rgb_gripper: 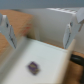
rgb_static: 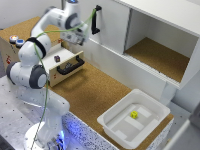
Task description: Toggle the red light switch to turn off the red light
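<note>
The red light switch [rgb_static: 13,38] is a small round button with a red-orange centre. It sits on top of a wooden box at the exterior view's far left, beside a similar blue button [rgb_static: 20,42]. I cannot make out a separate red light. My gripper [rgb_static: 76,39] hangs well to the switch's right, above a pale box with a black-handled drawer [rgb_static: 69,66]. In the wrist view the gripper [rgb_gripper: 40,44] is open, fingers [rgb_gripper: 7,31] wide apart over the open drawer's white inside, with nothing between them. The switch is out of the wrist view.
A small dark object [rgb_static: 57,58] [rgb_gripper: 33,66] lies inside the pale box's open drawer. A white cabinet with a black handle [rgb_static: 96,20] stands behind the gripper. A white tray [rgb_static: 112,125] holding a small yellow piece [rgb_static: 134,115] sits at the near right on the cork table.
</note>
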You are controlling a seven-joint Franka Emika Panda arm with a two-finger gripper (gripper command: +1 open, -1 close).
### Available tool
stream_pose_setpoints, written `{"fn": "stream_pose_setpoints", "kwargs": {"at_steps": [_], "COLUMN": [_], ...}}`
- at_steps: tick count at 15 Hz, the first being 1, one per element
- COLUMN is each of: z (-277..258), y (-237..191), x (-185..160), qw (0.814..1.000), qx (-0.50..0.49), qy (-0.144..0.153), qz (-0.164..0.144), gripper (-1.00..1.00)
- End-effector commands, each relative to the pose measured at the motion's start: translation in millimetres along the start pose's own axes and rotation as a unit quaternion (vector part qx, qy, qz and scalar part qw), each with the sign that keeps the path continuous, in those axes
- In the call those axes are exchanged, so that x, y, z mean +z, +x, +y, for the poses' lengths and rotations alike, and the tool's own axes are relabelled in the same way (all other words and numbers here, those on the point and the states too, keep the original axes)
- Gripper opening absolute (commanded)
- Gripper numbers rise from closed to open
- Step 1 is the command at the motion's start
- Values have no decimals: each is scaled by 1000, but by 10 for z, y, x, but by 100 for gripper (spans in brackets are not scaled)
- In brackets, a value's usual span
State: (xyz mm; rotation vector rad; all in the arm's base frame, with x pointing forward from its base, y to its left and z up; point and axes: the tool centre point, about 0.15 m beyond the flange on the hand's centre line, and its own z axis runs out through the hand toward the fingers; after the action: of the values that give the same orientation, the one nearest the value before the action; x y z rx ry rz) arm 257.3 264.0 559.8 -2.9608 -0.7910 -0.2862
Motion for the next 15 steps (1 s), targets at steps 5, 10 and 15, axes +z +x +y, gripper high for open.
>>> {"fn": "stream_pose_setpoints", "kwargs": {"at_steps": [5,10,15], "z": [-2542,-3257,-3421], "y": [118,130,456], "x": [-38,186,465], "qw": [967,939,947], "qx": [-250,-334,-304], "qy": [10,2,-15], "qz": [-45,-85,-108], "gripper": [100,100,100]}}
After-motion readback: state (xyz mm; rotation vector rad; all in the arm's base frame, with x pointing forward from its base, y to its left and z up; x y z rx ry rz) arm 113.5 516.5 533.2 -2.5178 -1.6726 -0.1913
